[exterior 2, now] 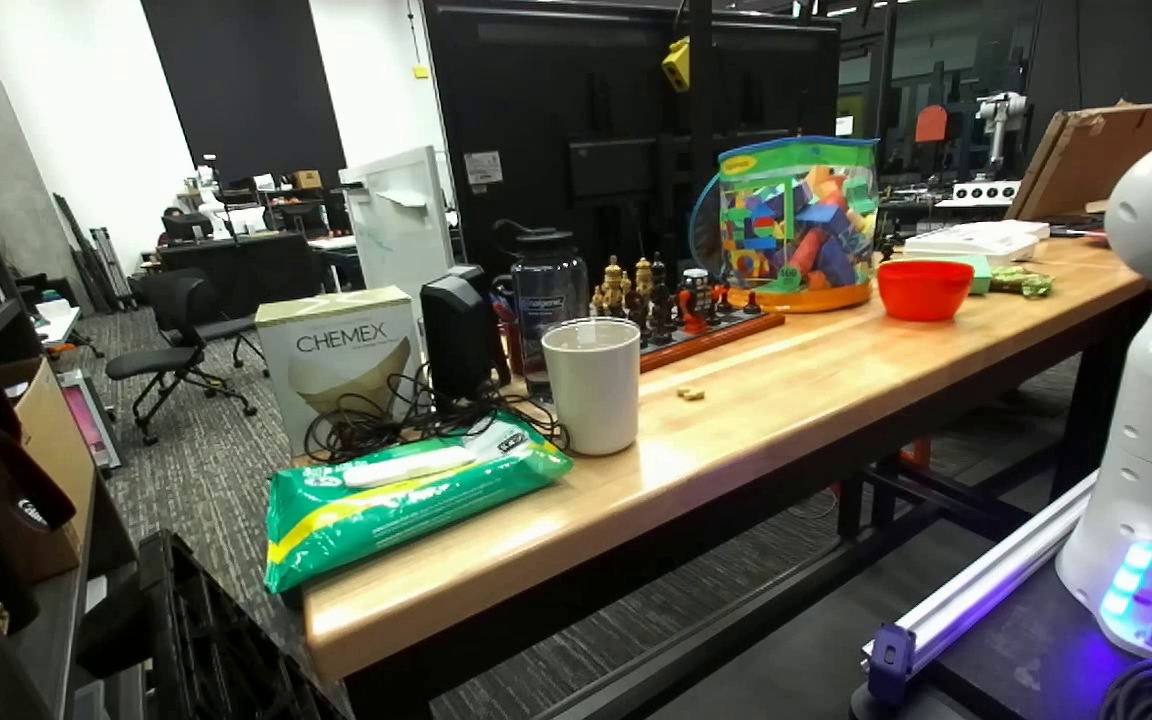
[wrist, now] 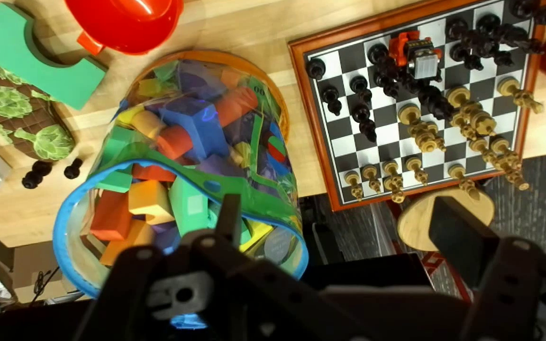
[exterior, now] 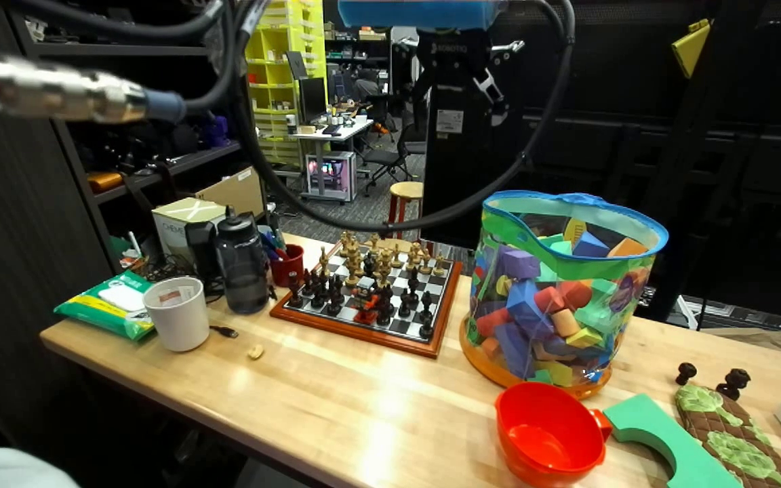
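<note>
My gripper [exterior: 459, 112] hangs high above the table in an exterior view. Its two fingers are wide apart in the wrist view [wrist: 344, 227], with nothing held between them. Nearest below are a clear zip bag [exterior: 570, 278] of coloured foam blocks and a wooden-framed chessboard [exterior: 363, 335]. The bag's blue-rimmed top is open. Dark and tan chess pieces stand on the board, with a small red-and-grey toy [wrist: 415, 54] among the dark ones. A red bowl [exterior: 552, 434] sits beside the bag, near a green foam arch [exterior: 668, 440]. The gripper touches none of these.
A white cup [exterior: 177, 315], green wipes pack [exterior 2: 416, 500], dark water bottle [exterior: 241, 264], red pen cup [exterior: 287, 264] and Chemex box [exterior 2: 341, 360] stand at one table end. Loose dark chess pieces [wrist: 36, 174] lie by an artichoke-print mitt [wrist: 17, 109]. A cable loops beneath the arm.
</note>
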Controlling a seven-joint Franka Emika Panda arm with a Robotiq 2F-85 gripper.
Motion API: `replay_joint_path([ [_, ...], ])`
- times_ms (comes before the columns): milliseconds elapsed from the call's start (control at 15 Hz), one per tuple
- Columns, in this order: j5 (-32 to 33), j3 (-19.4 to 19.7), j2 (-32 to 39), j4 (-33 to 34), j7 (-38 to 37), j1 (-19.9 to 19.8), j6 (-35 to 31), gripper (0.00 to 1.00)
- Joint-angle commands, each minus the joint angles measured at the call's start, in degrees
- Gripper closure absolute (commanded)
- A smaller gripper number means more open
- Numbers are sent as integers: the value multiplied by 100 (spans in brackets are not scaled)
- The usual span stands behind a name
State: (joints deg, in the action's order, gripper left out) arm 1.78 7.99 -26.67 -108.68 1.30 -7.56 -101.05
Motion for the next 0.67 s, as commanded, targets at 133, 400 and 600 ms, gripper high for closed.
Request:
replay_joint_path([
  [133,-209,-28,859,1393,-321,67,571,0],
  [400,-159,-99,1482,2234,-563,110,832,0],
  [600,-170,-99,1933,2811,-642,104,949,0],
])
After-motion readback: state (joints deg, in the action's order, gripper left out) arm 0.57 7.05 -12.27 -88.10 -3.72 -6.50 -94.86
